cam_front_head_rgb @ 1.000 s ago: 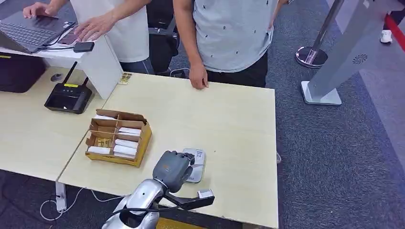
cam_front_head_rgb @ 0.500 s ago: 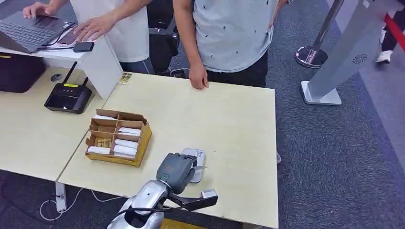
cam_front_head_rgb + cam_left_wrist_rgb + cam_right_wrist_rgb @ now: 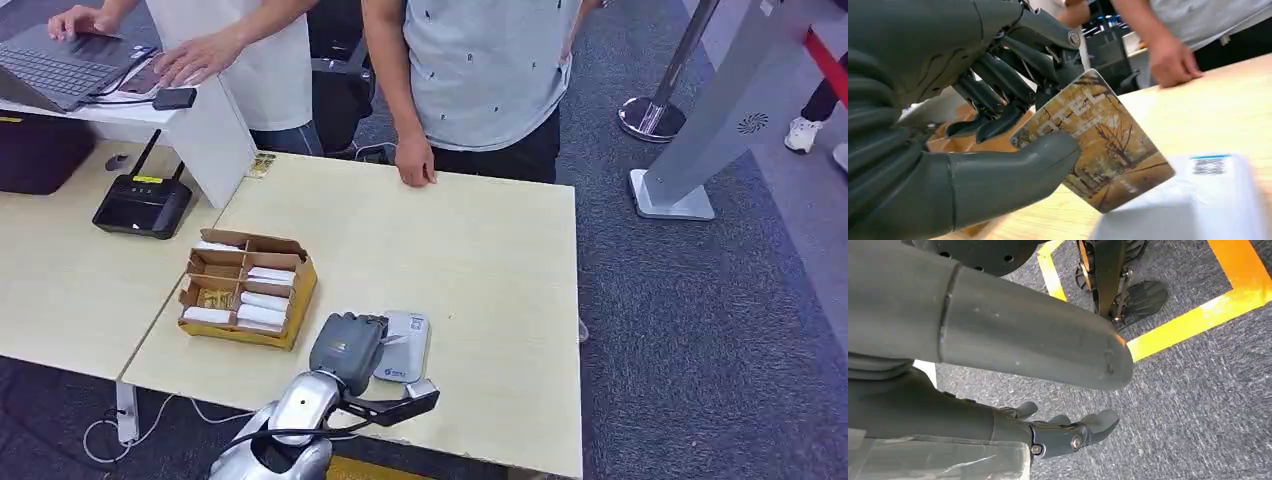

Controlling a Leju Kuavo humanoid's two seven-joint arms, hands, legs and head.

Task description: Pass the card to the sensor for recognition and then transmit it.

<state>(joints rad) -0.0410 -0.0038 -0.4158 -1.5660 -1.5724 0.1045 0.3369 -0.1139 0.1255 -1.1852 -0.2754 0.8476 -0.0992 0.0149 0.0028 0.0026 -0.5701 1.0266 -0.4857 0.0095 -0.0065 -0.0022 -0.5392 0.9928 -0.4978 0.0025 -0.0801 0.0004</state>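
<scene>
At lower centre, left hand [image 3: 347, 345] is pinching the card [image 3: 1098, 142] over the sensor [image 3: 404, 345]; right hand [image 3: 998, 360] is hanging with fingers apart, holding nothing.

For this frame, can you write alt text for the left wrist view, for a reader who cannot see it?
The robot's left hand pinches a hotel card printed with autumn trees, holding it tilted above the white sensor on a wooden table. A person's hand rests on the table's far side.

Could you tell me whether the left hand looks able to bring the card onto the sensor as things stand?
Probably yes: the left hand holds the card just beside the sensor, with nothing between them.
</scene>
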